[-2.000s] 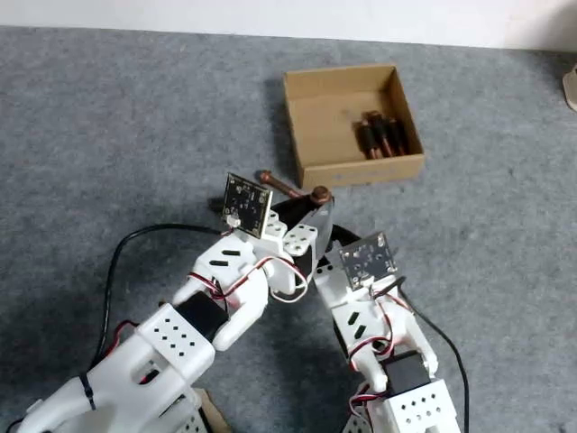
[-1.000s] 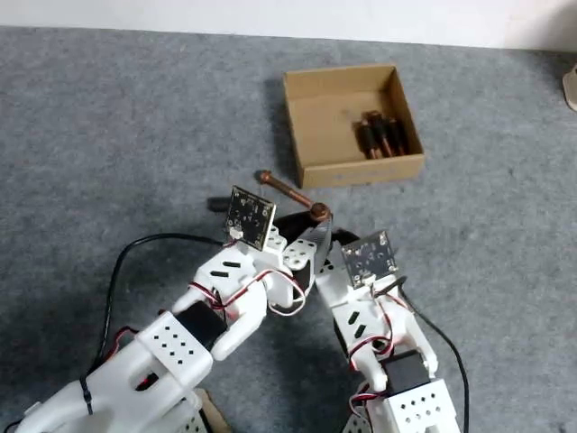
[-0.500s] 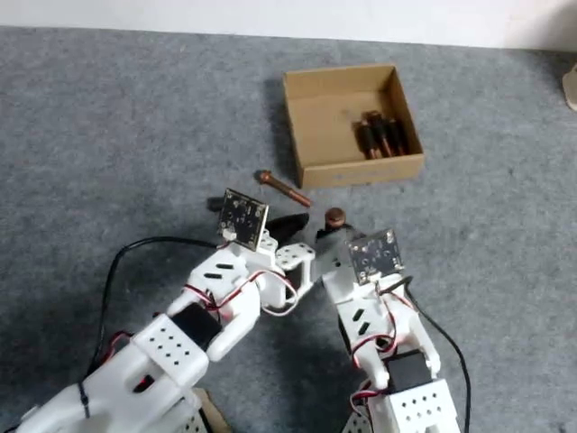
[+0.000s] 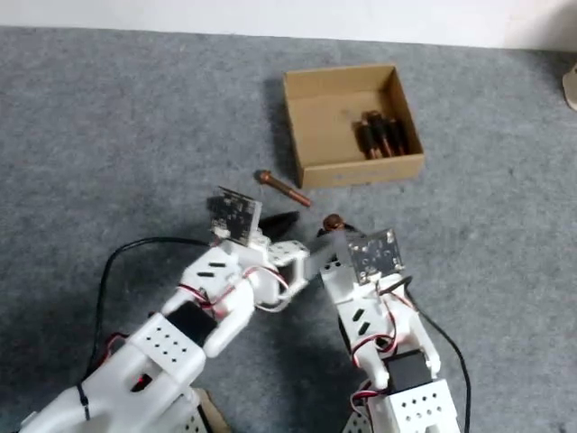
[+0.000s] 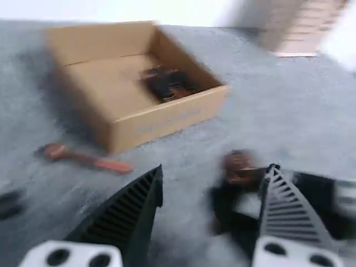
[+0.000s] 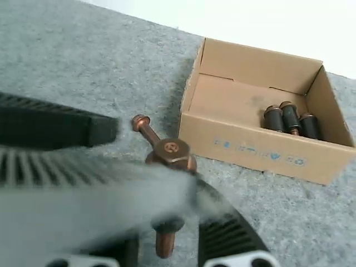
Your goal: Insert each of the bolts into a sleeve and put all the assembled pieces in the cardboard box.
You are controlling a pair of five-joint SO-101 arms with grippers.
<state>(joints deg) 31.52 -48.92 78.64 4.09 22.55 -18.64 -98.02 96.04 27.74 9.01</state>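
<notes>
Our right gripper clamps the upright copper bolt short of the brown cardboard box. A loose copper bolt lies between them on open grey carpet. Our left gripper, jaws apart, has backed away from the held bolt.

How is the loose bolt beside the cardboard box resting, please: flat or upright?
Flat: the loose bolt lies on its side on the carpet, outside the cardboard box.

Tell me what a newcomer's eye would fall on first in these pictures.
The right gripper, shut on an upright copper bolt in the middle of the carpet, with the open left gripper beside it. Behind them lie a loose bolt and the cardboard box, with dark assembled pieces in its right part.
</notes>
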